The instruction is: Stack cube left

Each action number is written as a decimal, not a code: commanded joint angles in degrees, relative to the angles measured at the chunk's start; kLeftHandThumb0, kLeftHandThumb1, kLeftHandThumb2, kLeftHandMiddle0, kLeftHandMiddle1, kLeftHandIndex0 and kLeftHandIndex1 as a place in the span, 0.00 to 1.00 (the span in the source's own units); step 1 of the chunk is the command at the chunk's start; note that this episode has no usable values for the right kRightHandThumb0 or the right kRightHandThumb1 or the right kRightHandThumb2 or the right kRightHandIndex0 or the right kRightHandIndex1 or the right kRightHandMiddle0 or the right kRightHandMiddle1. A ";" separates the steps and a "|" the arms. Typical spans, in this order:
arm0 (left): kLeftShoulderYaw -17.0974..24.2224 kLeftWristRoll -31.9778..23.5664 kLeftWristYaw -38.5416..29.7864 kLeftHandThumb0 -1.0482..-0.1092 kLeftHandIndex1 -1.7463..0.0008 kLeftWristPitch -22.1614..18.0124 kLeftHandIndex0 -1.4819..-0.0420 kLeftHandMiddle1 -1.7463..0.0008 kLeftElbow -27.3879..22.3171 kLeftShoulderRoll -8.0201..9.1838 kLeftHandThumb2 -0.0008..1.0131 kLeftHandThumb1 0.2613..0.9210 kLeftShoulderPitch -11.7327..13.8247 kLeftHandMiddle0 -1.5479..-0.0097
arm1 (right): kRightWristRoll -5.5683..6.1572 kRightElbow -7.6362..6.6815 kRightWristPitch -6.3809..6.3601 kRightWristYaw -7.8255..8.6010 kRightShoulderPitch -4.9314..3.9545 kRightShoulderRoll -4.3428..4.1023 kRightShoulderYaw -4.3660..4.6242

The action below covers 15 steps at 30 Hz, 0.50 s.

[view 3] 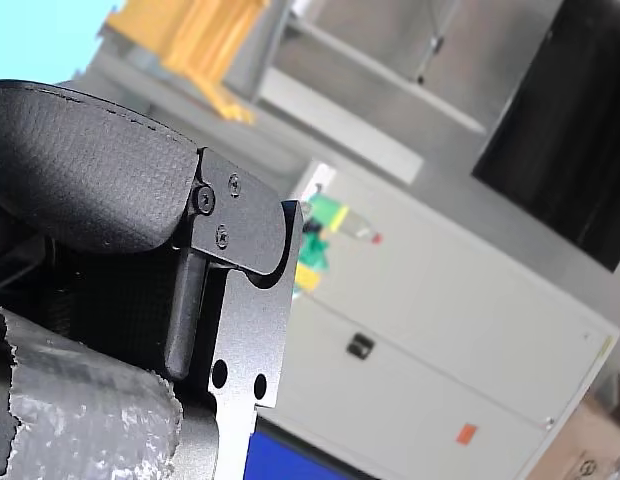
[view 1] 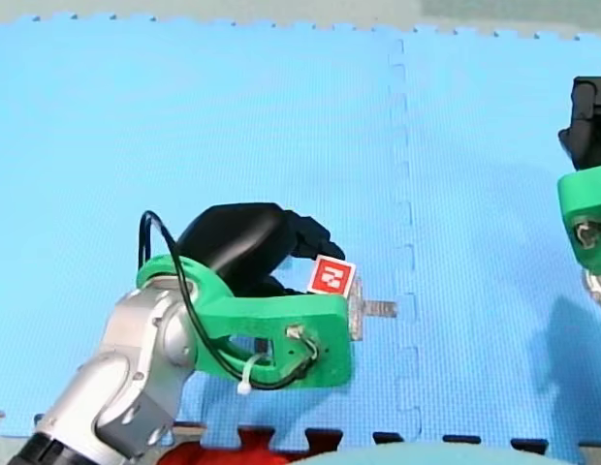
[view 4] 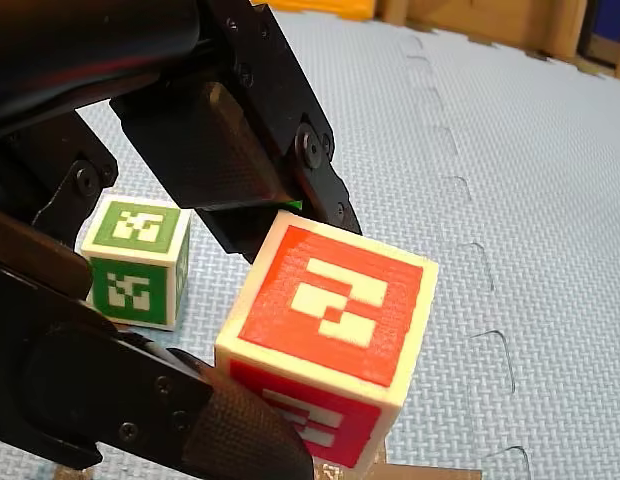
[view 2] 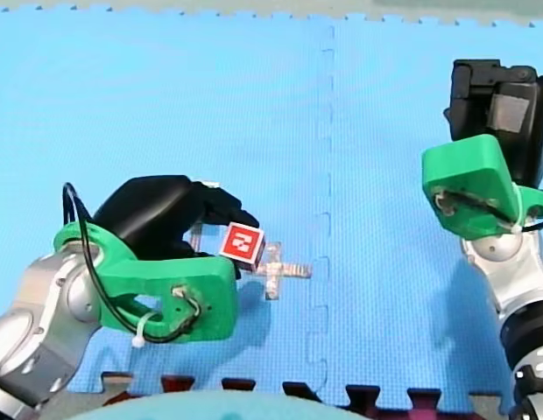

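My left hand (view 2: 221, 229) is low over the front left of the blue mat and is shut on the red cube (view 2: 243, 243), which has a white pattern on its faces. In the second wrist view the red cube (view 4: 335, 320) is tilted, pinched between a black finger (view 4: 230, 150) above and another below. The green cube (view 4: 135, 260) stands on the mat just beside it, under the palm. My right hand (view 2: 495, 96) is raised at the right edge and holds nothing.
A small clear cross-shaped piece (view 2: 285, 269) lies on the mat right of the red cube. The blue foam mat (view 2: 210, 105) has a seam (view 2: 328, 131) running down its middle. Its front edge (view 2: 280, 385) lies just below my left arm.
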 commanded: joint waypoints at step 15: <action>-1.71 0.12 2.18 0.62 0.98 -2.41 0.12 0.00 11.29 -3.28 0.00 0.80 -6.97 0.38 | 0.43 1.15 -0.42 0.34 -0.43 0.64 -0.17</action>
